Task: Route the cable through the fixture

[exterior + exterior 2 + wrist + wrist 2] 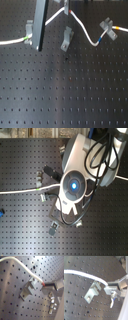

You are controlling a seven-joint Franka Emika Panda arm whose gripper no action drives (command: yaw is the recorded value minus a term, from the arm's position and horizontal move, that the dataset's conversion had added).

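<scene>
The white cable [85, 36] runs from the first exterior view's left edge over the left fixture's near end, rises to my gripper [65, 8] at the top, sags, then passes the right fixture [107, 26]. It carries green, blue and yellow bands. The gripper is shut on the cable at a red band. In both wrist views the gripper [46, 284] [108, 288] holds the cable [27, 269] [86, 274] just above the middle fixture [28, 290] [92, 292], not in its slot. In the second exterior view the arm hides the gripper; the cable [22, 190] shows at left.
A dark flat bar [41, 24] stands in front of the left fixture. The black perforated board [65, 95] fills the view. The arm's white body [74, 184] with dark hoses covers the second exterior view's middle. Another small fixture [51, 303] lies near the gripper.
</scene>
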